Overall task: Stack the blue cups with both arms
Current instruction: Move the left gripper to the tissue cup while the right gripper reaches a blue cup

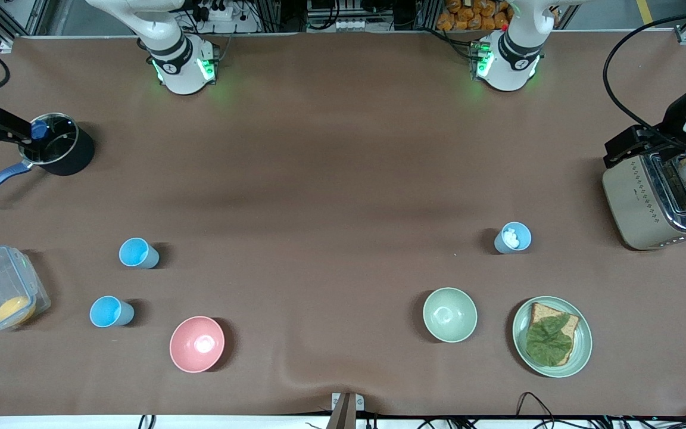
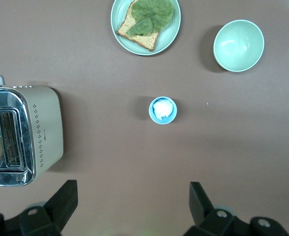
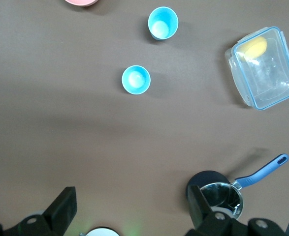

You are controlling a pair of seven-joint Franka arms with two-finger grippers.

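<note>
Three blue cups stand upright on the brown table. Two are toward the right arm's end: one [image 1: 138, 252], and one nearer the front camera [image 1: 109, 311]. The right wrist view shows them as well, the first [image 3: 136, 79] and the second [image 3: 162, 22]. The third cup [image 1: 513, 238] stands toward the left arm's end and holds something white; it also shows in the left wrist view [image 2: 162, 109]. My left gripper [image 2: 134, 188] is open and empty, high over bare table. My right gripper [image 3: 132, 191] is open and empty, high near its own base. Both grippers show in the front view.
A pink bowl [image 1: 196, 344] and a pale green bowl [image 1: 449, 314] sit near the front edge. A plate [image 1: 516, 336] holds bread with a leaf. A toaster [image 1: 646, 202] stands at the left arm's end. A black pot [image 1: 60, 146] and a clear box [image 1: 0, 286] stand at the right arm's end.
</note>
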